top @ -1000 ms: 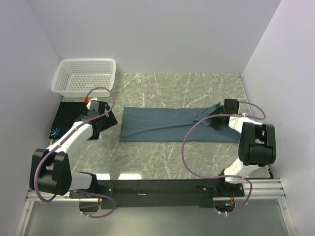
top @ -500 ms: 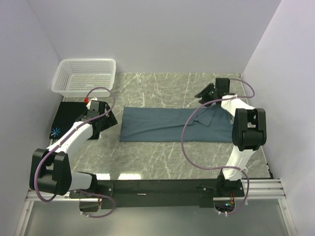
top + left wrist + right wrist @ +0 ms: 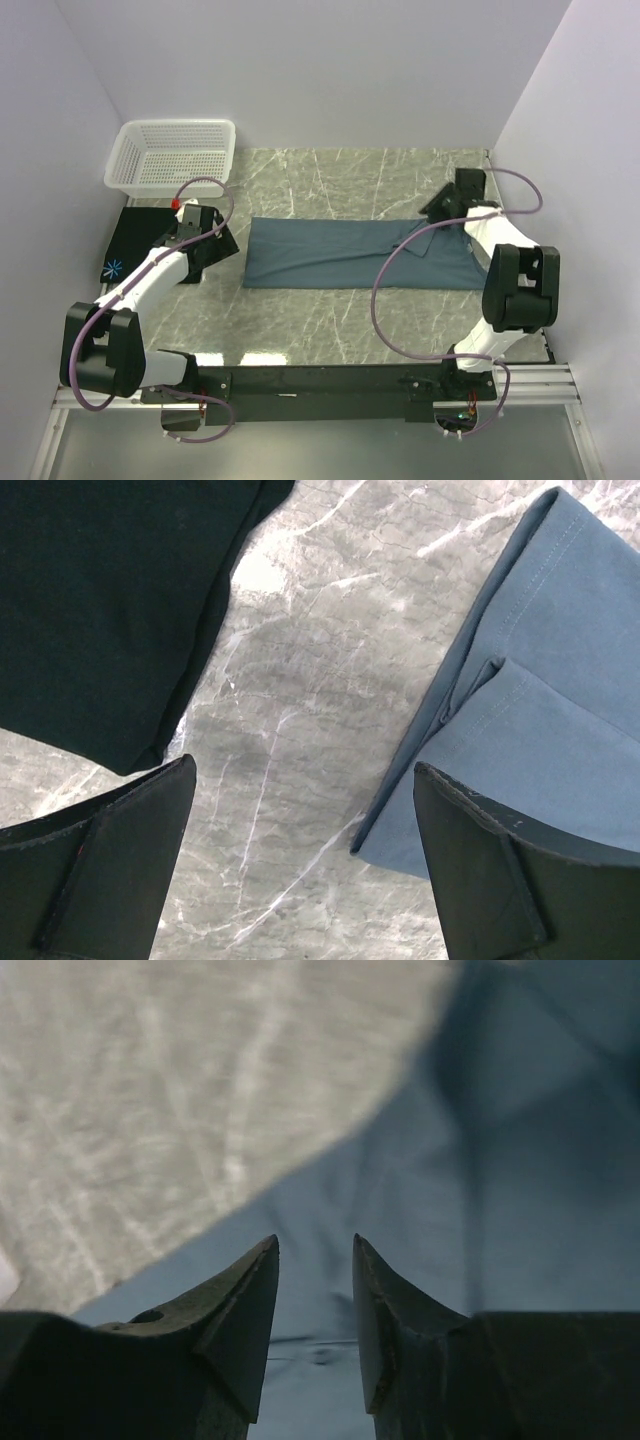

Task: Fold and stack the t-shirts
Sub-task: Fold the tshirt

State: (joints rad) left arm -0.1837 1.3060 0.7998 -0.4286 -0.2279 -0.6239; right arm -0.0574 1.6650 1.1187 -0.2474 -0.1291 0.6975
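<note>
Seen from above, two t-shirts lie on a grey marbled table (image 3: 330, 180), and the folding looks only partly done. The slate-blue t-shirt (image 3: 340, 255) is spread between the two arms as a long flat band, apparently folded lengthwise with its sleeves tucked in, and not yet folded across into a compact packet. The black t-shirt (image 3: 135, 232) lies just to the outer left of the left gripper (image 3: 222, 245), partly under that arm; it looks like a folded square, with a light-blue starburst print (image 3: 113, 268) showing at its near corner. The two shirts are apart, with bare table between them, so nothing is stacked yet. The left gripper hangs over that bare strip with its jaws wide apart and empty; in its wrist view the black cloth is on one side and the blue hem on the other, touching neither finger. The right gripper (image 3: 435, 210) sits at the far right corner of the blue shirt, low over the cloth; in its wrist view its jaws stand only narrowly apart, blue fabric shows through the slit, and no cloth is visibly pinched between them. A white lattice basket (image 3: 175, 155) stands beyond the left gripper at the far left corner, just beyond the black shirt. By my reading, what is left is the crosswise folding of the blue shirt and setting one shirt on the other.
</note>
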